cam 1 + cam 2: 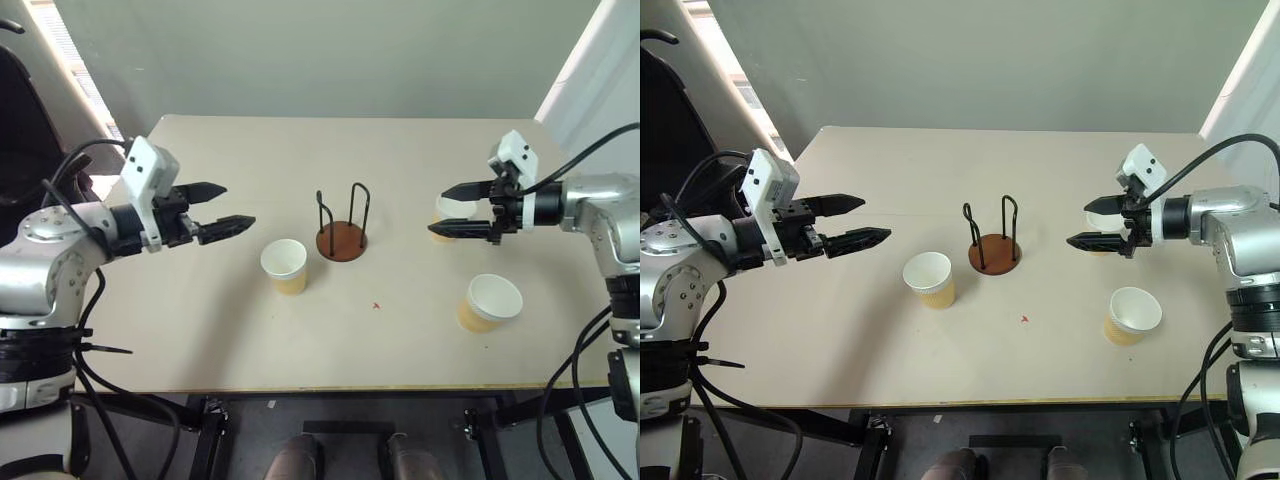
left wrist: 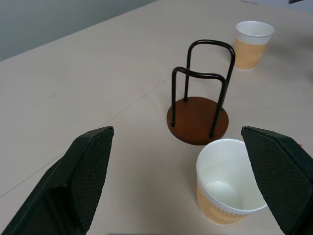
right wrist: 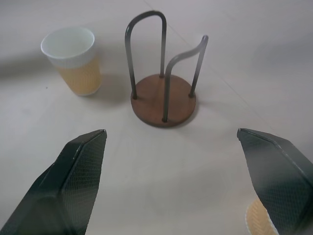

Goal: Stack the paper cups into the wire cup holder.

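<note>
The holder (image 1: 342, 238) stands upright near the middle of the table (image 1: 300, 340), its two black wire loops rising from the round brown base, with nothing inside it. Three cups stand upright on the table, apart from each other and from the holder. The left cup (image 1: 285, 265) is just beside the holder, on its left and a little nearer the robot. The near right cup (image 1: 490, 302) sits well to the right of the holder, toward the front edge. The far right cup (image 1: 452, 215) is partly hidden behind the right gripper.

The left gripper (image 1: 225, 210) hovers above the table to the left of the holder, its fingers spread wide and holding nothing. It points toward the holder, with the left cup ahead of its tips and lower, not touched.

The right gripper (image 1: 455, 210) hovers on the opposite side, also spread wide and empty, pointing back toward the holder. The far right cup lies right at its fingers in the head views; I cannot tell whether they touch. The near right cup lies below it, closer to the robot.
</note>
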Available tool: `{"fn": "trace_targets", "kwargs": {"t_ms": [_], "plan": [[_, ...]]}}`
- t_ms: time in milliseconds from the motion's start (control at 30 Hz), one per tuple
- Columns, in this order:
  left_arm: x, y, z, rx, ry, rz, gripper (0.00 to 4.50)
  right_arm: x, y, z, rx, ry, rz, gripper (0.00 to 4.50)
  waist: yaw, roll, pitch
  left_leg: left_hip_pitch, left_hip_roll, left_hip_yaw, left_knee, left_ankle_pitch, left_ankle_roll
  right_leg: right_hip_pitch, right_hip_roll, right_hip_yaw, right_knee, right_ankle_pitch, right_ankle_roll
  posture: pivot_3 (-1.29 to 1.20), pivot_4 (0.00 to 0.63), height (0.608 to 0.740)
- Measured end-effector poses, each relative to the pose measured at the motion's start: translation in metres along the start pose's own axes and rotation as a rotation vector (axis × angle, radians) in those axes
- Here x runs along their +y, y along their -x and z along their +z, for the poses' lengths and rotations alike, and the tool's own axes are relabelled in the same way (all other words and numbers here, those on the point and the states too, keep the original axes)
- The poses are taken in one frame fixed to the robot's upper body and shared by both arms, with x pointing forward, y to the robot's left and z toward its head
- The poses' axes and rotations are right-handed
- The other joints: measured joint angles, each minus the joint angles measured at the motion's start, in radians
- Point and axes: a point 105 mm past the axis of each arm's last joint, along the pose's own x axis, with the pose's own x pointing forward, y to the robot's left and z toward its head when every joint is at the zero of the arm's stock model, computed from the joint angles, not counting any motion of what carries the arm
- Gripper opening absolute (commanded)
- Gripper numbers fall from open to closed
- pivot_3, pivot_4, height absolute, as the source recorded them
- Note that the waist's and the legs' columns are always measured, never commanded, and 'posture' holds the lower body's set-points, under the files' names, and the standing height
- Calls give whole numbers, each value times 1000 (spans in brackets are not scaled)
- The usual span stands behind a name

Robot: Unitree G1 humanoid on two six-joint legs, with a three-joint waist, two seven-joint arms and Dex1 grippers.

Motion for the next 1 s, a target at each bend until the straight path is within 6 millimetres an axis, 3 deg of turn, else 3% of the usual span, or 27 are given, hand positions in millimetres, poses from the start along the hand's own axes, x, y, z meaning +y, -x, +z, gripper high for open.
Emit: {"fn": "trace_targets", "kwargs": {"t_ms": [300,533,667,1000], "plan": [[-5,-14,-5,-24,39,-32,4500,3,3,4,9,21,-15,4442,2,0,0,-1,0,0,0,0,0,0,0,0,0,0,0,0,150,740],[-28,-44,1,36,28,-180,4500,22,21,17,-13,-9,30,4442,7,0,0,-1,0,0,0,0,-1,0,0,0,-1,1,1,0,150,740],[-32,-64,-5,71,55,-216,4500,34,26,16,-18,-33,43,4442,6,-1,0,-1,-1,0,1,1,0,1,0,0,-1,2,3,0,150,740],[-40,-108,-23,127,102,-204,4500,32,37,12,-4,-49,-41,4442,6,-1,1,-1,-1,0,1,2,1,1,-1,0,-2,7,12,0,150,740]]}}
